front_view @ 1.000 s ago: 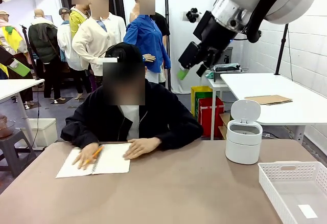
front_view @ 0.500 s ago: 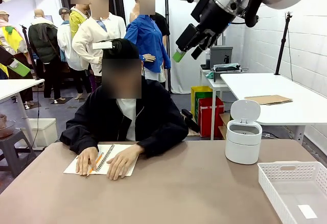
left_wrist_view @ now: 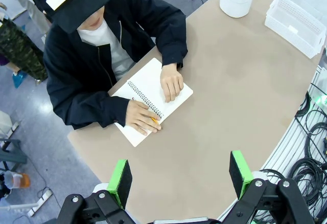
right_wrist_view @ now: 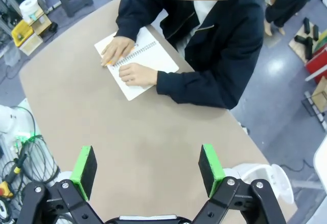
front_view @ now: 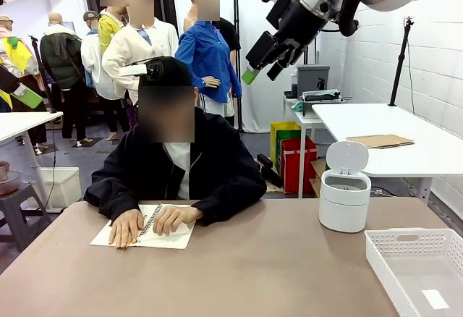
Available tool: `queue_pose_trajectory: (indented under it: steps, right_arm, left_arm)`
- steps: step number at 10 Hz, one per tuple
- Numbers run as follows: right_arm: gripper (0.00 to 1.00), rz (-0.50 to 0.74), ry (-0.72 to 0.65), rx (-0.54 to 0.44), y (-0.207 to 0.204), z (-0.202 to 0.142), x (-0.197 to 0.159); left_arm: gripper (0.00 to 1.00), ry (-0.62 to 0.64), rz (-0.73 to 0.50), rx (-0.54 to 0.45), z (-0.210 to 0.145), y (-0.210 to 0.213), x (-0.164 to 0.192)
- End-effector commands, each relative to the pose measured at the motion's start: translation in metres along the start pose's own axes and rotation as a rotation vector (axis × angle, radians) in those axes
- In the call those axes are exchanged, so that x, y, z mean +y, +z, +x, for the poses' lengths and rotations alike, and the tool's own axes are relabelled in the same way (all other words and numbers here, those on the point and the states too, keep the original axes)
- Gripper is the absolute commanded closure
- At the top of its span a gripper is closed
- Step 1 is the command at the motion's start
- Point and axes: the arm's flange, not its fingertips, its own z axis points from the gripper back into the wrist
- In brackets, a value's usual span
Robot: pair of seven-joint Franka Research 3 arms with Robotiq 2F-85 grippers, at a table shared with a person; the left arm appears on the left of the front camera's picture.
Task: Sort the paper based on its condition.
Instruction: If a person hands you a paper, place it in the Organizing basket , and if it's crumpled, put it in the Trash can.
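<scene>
Right tool (front_view: 262, 62) raised, agape; notebook (front_view: 145, 226) far below.

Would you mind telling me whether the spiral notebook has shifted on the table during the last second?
Yes. The notebook has slid slightly toward picture right and turned, ending closer to the small white bin, which stands where it was.

Front camera faces the person (front_view: 177, 165) across the desk (front_view: 239, 266); both wrist cameras look down from high, sharing the notebook (left_wrist_view: 153, 98).
</scene>
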Motion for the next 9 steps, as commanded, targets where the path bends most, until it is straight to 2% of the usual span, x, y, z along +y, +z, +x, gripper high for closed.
queue_pose_trajectory:
  steps: [1,9]
  right_arm:
    - [0.0,0.0,-0.003,0.001,0.0017,-0.0037,0.0021]
    - [0.0,0.0,-0.003,0.001,0.0017,-0.0037,0.0021]
  left_arm:
    - [0.0,0.003,0.007,0.003,-0.0005,0.0006,0.0007]
    - [0.0,0.003,0.007,0.003,-0.0005,0.0006,0.0007]
